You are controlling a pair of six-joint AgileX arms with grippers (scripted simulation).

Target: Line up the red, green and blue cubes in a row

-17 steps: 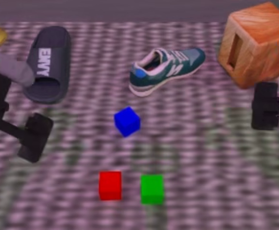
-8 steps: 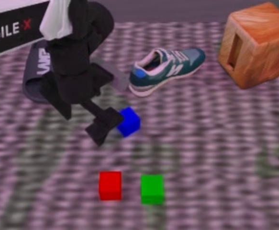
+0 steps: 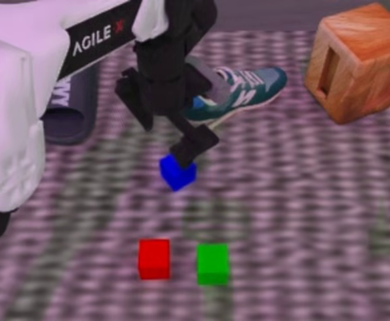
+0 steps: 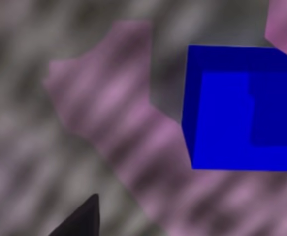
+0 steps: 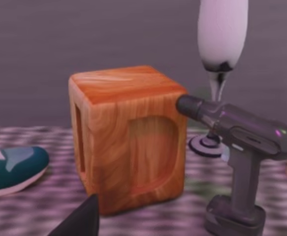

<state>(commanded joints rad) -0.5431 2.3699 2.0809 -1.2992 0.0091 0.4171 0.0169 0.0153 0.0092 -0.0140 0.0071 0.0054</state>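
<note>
Blue cube at frame centre, left gripper directly over its upper edge. Red cube and green cube side by side at lower centre, red to the left. Sneaker above centre; slipper upper left; wooden cube upper right.

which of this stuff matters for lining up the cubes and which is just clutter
Job: blue cube under the left gripper; red cube; green cube.

Clutter: teal sneaker, dark slide sandal, wooden cube, grey drill.
</note>
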